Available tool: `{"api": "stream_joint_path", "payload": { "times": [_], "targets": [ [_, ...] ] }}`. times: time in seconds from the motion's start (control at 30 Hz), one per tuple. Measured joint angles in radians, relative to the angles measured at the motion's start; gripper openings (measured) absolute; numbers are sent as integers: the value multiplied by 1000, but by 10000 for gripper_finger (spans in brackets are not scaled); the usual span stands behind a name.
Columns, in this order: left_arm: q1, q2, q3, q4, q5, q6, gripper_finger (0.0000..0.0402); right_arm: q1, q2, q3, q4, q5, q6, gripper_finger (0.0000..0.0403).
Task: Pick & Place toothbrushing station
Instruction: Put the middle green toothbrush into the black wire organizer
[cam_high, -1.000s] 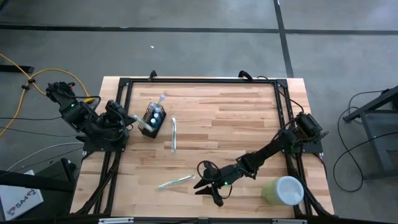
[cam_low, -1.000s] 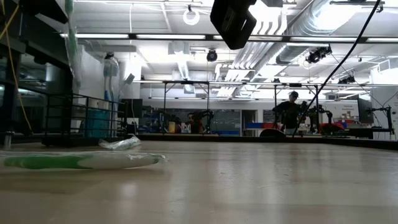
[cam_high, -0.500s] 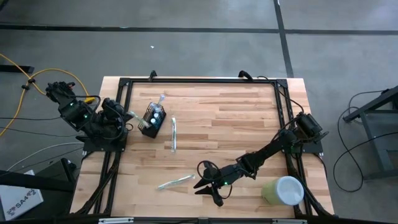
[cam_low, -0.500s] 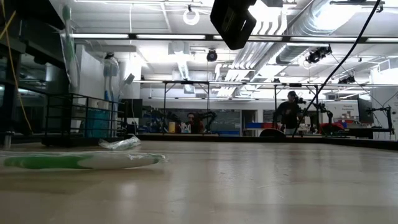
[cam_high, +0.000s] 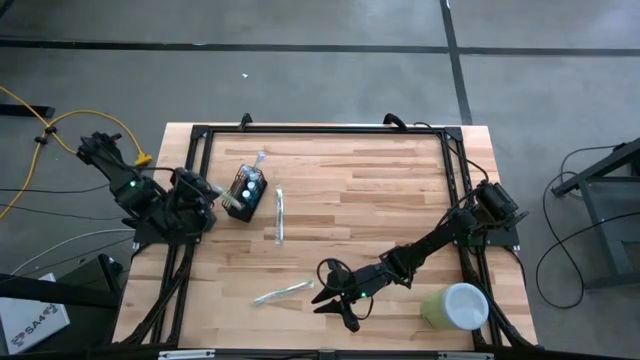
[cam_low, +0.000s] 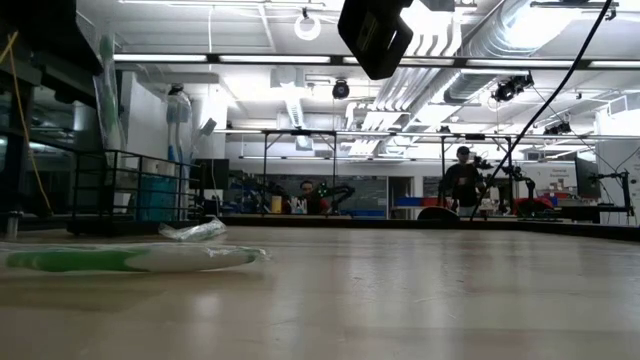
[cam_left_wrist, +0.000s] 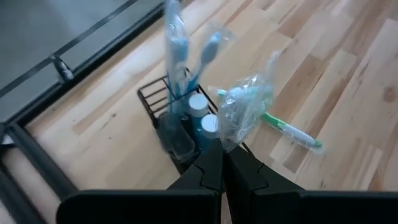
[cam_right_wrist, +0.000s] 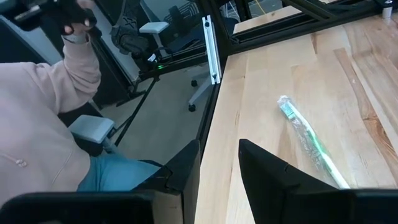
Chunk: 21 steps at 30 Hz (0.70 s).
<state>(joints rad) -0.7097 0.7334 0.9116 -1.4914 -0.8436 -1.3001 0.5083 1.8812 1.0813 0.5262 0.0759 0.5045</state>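
Black mesh holder: the toothbrushing station stands on the wooden tabletop near its left edge, with wrapped brushes upright inside it.
Left claw: the left claw is pressed together on a clear plastic wrapper, just beside the holder.
Right claw: the right claw hovers well above the front of the tabletop with its fingers spread, nothing between them.
Loose brushes: a wrapped green toothbrush lies just left of the right claw; another wrapped toothbrush lies right of the holder.
Cup: a pale green cup stands at the front right corner.
Beyond the tabletop: a person in a pink sleeve sits close by.
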Motion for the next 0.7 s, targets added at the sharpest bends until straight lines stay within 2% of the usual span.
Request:
{"api": "stream_joint_path", "payload": {
  "times": [0.13, 0.37, 0.7],
  "targets": [
    [0, 0, -73, 101, 1, 23, 0, 0, 0, 0, 0, 0, 0, 103],
    [0, 0, -173, 129, 4, -58, 0, 2, 0, 0, 0, 0, 0, 103],
    [0, 2, -236, 240, 3, -25, 1, 2, 0, 0, 0, 0, -3, 103]
  ]
}}
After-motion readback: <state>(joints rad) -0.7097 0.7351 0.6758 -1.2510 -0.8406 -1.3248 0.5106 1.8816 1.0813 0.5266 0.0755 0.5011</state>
